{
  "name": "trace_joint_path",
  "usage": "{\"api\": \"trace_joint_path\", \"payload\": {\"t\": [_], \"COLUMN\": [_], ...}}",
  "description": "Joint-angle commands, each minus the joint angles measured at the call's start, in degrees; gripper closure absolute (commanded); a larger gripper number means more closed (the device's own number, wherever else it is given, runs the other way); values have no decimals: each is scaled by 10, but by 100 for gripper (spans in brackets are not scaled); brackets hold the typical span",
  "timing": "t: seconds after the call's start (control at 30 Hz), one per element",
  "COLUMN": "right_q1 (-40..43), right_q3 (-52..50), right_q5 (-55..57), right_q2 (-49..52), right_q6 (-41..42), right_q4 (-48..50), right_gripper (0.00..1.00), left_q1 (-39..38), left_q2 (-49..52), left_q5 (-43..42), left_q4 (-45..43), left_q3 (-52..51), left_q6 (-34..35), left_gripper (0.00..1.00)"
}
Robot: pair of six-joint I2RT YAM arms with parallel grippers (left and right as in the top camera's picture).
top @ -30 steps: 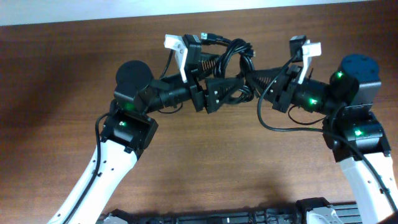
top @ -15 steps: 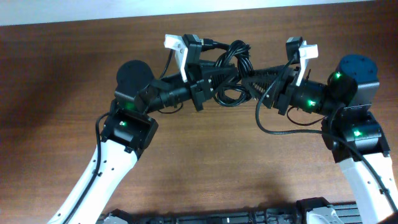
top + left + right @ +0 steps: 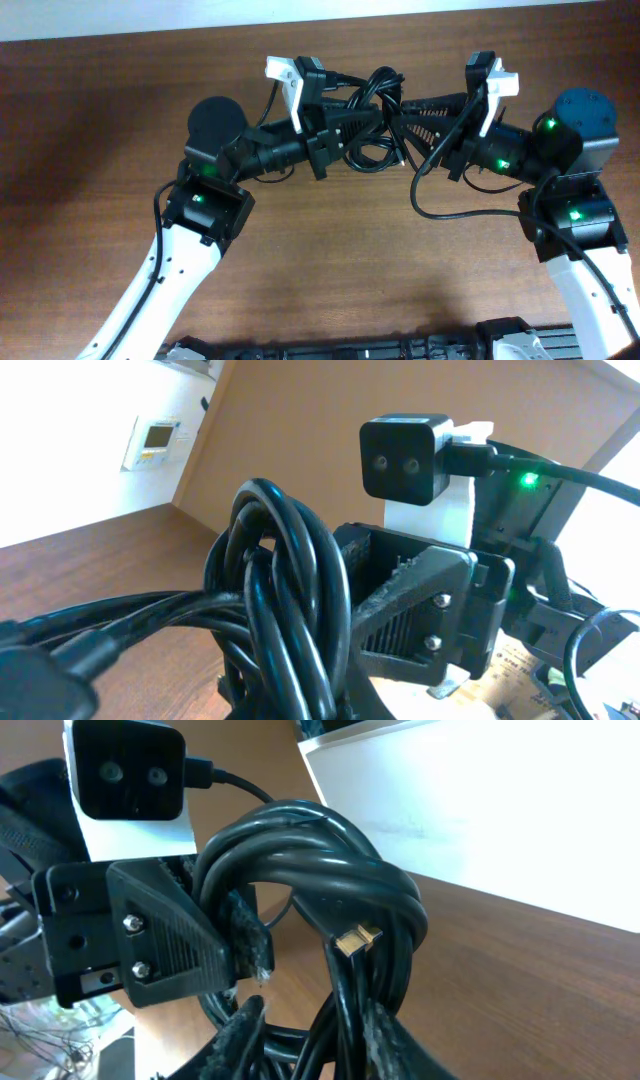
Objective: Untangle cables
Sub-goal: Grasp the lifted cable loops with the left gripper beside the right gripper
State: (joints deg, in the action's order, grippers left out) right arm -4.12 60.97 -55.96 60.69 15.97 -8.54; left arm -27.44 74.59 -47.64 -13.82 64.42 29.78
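Note:
The cables [image 3: 384, 82] form a thick black knot of loops hanging between my two grippers near the table's far edge. My left gripper [image 3: 362, 122] is shut on the cables; its wrist view has the bundle [image 3: 282, 595] filling the jaws [image 3: 300, 705]. My right gripper [image 3: 408, 110] faces it from the right. In the right wrist view its fingers [image 3: 243, 1035] stand apart around several strands of the knot [image 3: 330, 850]. One finger touches the strands, while a gap shows beside the other. A metal-tipped plug end [image 3: 357, 937] sticks out of the knot.
The brown wooden table [image 3: 100, 120] lies under both arms. The right arm's own thicker wire [image 3: 440, 205] droops in a loop below the right wrist. A dark rack [image 3: 350, 350] runs along the front edge. The two grippers are almost touching.
My left gripper has closed onto the cables. My right gripper has opened its jaws, and its wrist has shifted slightly up. The knot has stayed at about the same height.

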Motion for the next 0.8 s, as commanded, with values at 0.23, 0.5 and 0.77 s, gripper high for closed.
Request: {"api": "trace_joint_path", "payload": {"t": [0.23,0.5,0.77], "right_q1": [-3,-3,-3], "right_q3": [14,14,14], "right_q5": [28,28,85], "right_q2": [-8,-8,-10], "right_q6": [-12,-12,-12], "right_q4": [-39,-56,-89], "right_gripper": [82,96,96], "left_q1": [-7,-7,-1], "left_q2": [0,0,0], "left_q5": [-8,1,62], "left_q4": [-27,-42,-37], "left_q3": [11,11,11], "left_q6": [-11,-11,-11], "left_gripper": [100,100,100]}}
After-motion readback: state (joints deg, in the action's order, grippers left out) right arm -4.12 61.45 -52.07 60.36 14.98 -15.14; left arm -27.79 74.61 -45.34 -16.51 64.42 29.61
